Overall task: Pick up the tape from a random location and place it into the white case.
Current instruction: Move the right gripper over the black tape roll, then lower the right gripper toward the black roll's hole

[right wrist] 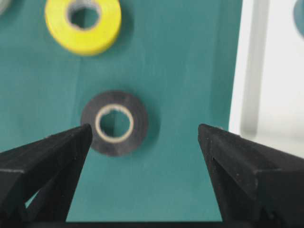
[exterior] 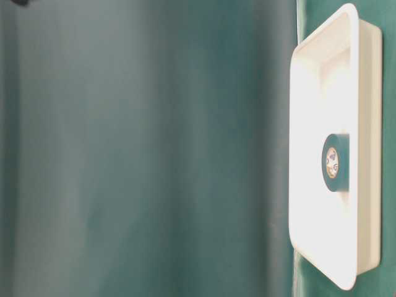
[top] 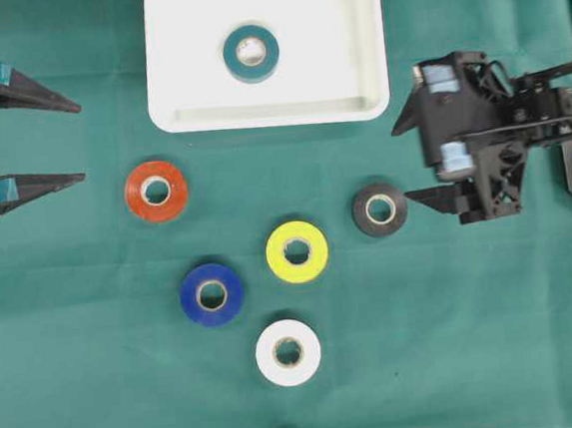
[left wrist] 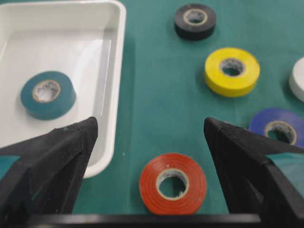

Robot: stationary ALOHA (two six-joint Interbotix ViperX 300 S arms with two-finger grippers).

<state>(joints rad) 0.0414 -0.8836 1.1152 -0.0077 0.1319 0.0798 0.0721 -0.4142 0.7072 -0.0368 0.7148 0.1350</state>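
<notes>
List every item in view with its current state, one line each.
white case: holds one roll
teal tape: flat inside case
black tape: flat on cloth, ahead of right gripper
red tape, yellow tape, blue tape, white tape: flat on cloth
left gripper: open, empty
right gripper: open, empty

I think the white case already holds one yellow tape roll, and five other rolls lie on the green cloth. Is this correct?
Not quite: the roll inside the white case is teal, not yellow. The overhead view shows this, and the left wrist view agrees. The yellow roll lies on the green cloth, as one of the five rolls there.
</notes>
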